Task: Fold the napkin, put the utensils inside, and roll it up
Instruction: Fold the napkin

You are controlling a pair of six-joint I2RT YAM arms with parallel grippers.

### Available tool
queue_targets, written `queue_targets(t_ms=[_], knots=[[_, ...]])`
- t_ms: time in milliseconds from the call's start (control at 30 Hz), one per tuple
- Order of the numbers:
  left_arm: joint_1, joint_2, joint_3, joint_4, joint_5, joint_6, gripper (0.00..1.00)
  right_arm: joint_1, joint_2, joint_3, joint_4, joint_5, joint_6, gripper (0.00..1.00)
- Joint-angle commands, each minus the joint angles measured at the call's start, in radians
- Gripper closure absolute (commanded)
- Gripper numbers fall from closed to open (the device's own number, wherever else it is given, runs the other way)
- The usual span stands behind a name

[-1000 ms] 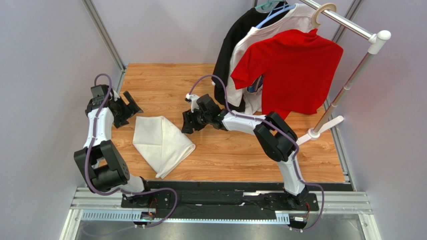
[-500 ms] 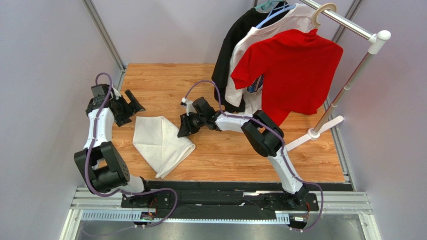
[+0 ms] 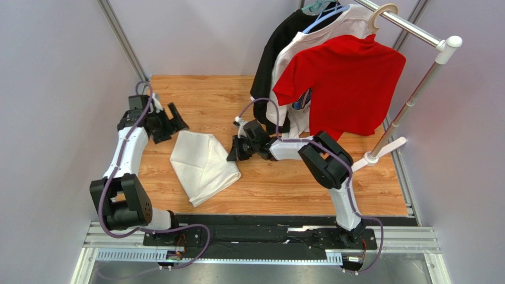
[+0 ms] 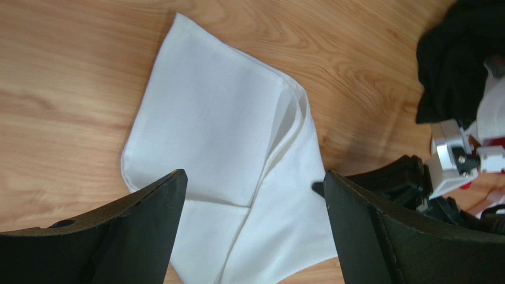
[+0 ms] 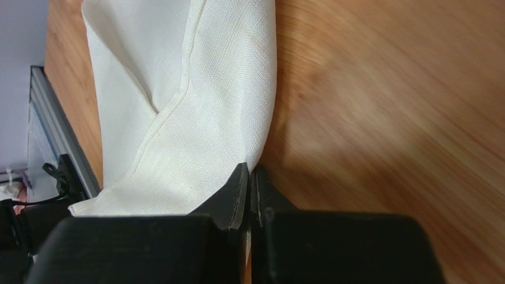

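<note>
Folded napkin point(image 3: 204, 165) flat on table point(image 3: 284, 183), a gripper each side.
Left gripper point(image 4: 253, 176) fingers wide apart over cloth; right gripper point(image 5: 249, 177) fingers pressed together, tips touching napkin's edge.

Folded white napkin point(image 3: 204, 167) lies mid-left on the wooden table point(image 3: 278, 183). Right gripper point(image 3: 232, 155) sits low at its right edge, fingers closed on the cloth. Left gripper point(image 3: 176, 121) is spread wide, just beyond the napkin's far-left corner. Red shirt point(image 3: 344, 83) hangs on the rack point(image 3: 415, 89), far right.
</note>
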Motion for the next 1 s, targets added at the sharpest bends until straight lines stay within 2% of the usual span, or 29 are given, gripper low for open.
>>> queue_targets(t_ms=[0, 233, 400, 433, 500, 567, 667, 833, 967], knots=[[-0.153, -0.035, 0.016, 0.014, -0.022, 0.017, 0.05, -0.065, -0.142, -0.172, 0.001, 0.173, 0.005, 1.00], [-0.339, -0.080, -0.021, -0.003, -0.058, -0.023, 0.05, -0.123, -0.328, -0.372, -0.054, 0.334, -0.012, 1.00], [-0.379, -0.200, -0.200, 0.089, -0.016, -0.150, 0.05, -0.131, -0.394, -0.422, -0.065, 0.360, -0.002, 0.99], [-0.388, -0.220, -0.235, 0.110, -0.001, -0.170, 0.05, -0.134, -0.404, -0.425, -0.073, 0.347, -0.003, 0.95], [-0.420, -0.266, -0.323, 0.146, -0.001, -0.213, 0.06, -0.133, -0.452, -0.432, -0.086, 0.330, -0.002, 0.71], [-0.448, -0.300, -0.398, 0.169, -0.004, -0.244, 0.08, -0.133, -0.495, -0.445, -0.120, 0.328, -0.005, 0.52], [-0.462, -0.323, -0.498, 0.222, 0.016, -0.284, 0.11, -0.133, -0.617, -0.484, -0.186, 0.333, 0.003, 0.39], [-0.466, -0.341, -0.585, 0.270, 0.059, -0.330, 0.14, -0.131, -0.792, -0.576, -0.261, 0.316, 0.110, 0.33], [-0.470, -0.364, -0.622, 0.299, 0.058, -0.355, 0.16, -0.125, -0.820, -0.681, -0.200, 0.281, 0.173, 0.32]])
